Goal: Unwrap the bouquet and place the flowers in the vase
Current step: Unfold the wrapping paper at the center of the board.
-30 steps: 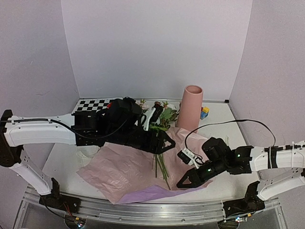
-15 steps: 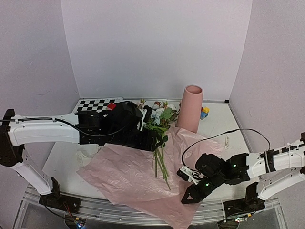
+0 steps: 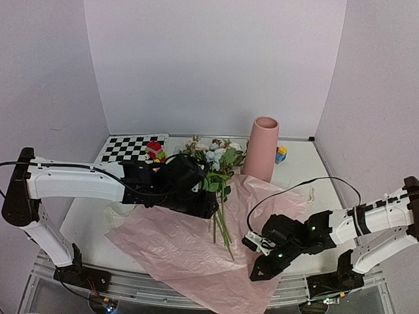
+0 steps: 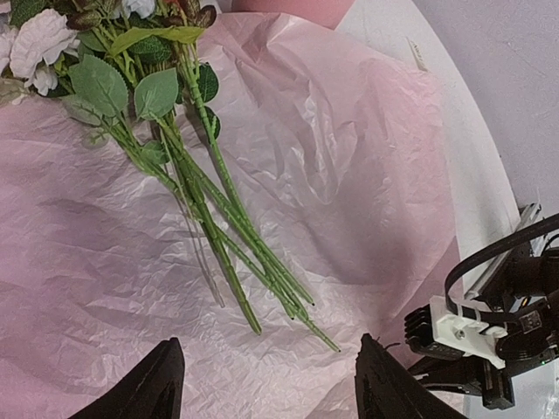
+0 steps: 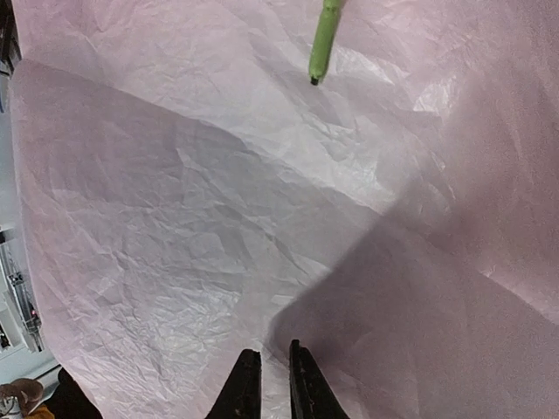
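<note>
- Left gripper (image 4: 269, 349) hangs released, jaws wide, low over the cut stem ends of the flowers (image 4: 157, 92).
- The flowers lie loose on the spread-out pink paper (image 3: 163, 239), blooms up by the vase (image 3: 263, 149), which stands upright just beside them.
- Right gripper (image 5: 273, 353) is clenched, hovering just over the paper's near-right edge.

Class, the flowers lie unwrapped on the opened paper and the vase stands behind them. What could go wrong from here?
1. The flowers lie fanned loose on the paper. The open left gripper may catch only some stems.
2. The right gripper is nearly shut at the sheet's near edge. A pull there could drag the flowers along.
3. The vase is tall and close to the blooms. A careless swing might tip it.
</note>
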